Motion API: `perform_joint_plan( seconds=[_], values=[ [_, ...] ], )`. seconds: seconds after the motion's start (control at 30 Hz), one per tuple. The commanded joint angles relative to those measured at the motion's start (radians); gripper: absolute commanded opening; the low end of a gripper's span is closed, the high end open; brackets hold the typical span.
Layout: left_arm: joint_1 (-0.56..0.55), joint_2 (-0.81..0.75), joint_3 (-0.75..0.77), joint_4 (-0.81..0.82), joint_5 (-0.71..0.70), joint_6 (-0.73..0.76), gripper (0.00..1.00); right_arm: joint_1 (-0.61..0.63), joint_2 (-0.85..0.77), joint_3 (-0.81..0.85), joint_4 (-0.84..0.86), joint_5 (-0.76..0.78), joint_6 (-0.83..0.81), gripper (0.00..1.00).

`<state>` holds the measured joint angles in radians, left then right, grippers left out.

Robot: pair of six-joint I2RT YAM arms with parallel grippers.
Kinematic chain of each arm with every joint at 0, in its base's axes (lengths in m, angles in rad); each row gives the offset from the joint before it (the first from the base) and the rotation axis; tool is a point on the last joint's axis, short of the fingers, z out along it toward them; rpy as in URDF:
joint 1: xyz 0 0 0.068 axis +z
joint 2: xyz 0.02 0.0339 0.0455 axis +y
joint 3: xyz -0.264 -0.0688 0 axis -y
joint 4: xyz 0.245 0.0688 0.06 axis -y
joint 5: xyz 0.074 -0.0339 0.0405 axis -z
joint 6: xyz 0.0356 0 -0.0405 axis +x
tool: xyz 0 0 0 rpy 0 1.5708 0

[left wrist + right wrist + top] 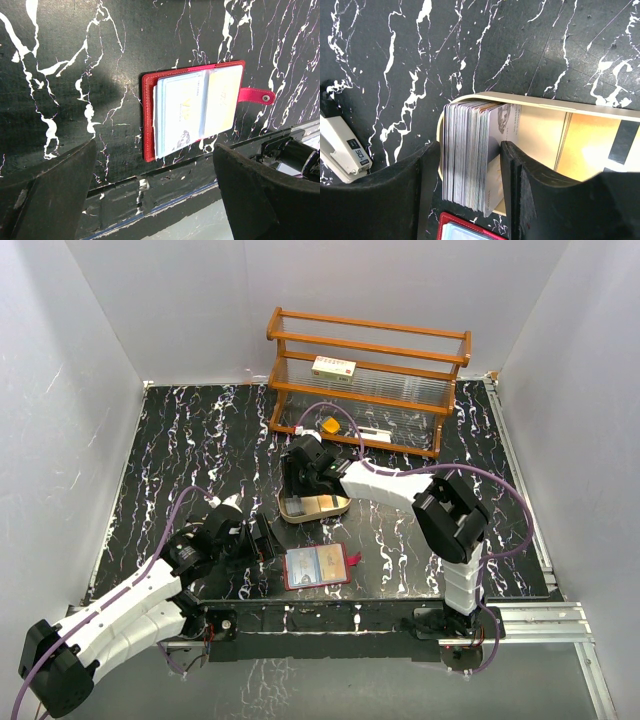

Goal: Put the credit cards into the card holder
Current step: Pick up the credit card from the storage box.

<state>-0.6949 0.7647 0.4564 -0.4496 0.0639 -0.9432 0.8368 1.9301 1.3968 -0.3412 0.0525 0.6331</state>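
Black pads of my right gripper are closing on both faces of a thick stack of the credit cards, which stand on edge. As far as the wrist view shows, the jaws are not yet clamped on that stack. I can't count the cards, and I can't tell whether the stack rests in the tan oval tray or hangs just over its rim. A printed card and a yellowish sheet lie flat in the tray, whose 3 o'clock end runs out of frame. At 9 o'clock a white stapler-like object marked "50" is half cropped. My left gripper is spread wide and holds nothing, its fingers blurred at the bottom corners. Beyond them, at 12 o'clock, the card holder lies open on the black marbled table near its front edge. Pale cards are already behind the holder's clear pockets, their print too faint to read, and its snap strap points to 3 o'clock. From above, the right wrist hides its own jaws. At the table's 12 o'clock a wooden rack carries a white box and, lower, an orange piece.
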Motion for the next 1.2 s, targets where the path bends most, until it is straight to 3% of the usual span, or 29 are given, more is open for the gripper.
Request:
perform_joint_plan(
  seconds=[0.0, 0.2, 0.83, 1.17],
  values=[
    [0.001, -0.007, -0.001, -0.001, 0.013, -0.001, 0.99, 0.002, -0.073, 0.005, 0.055, -0.006, 0.002, 0.48],
    [0.001, -0.007, -0.008, 0.005, 0.017, -0.004, 0.99, 0.001, -0.081, -0.008, 0.058, -0.005, 0.003, 0.45],
    [0.001, 0.012, -0.011, 0.014, 0.031, -0.020, 0.99, -0.003, -0.124, -0.042, 0.044, 0.046, -0.015, 0.06],
    [0.002, 0.038, 0.037, -0.028, 0.022, -0.015, 0.99, -0.005, -0.174, -0.052, 0.007, 0.092, -0.051, 0.00]
  ],
)
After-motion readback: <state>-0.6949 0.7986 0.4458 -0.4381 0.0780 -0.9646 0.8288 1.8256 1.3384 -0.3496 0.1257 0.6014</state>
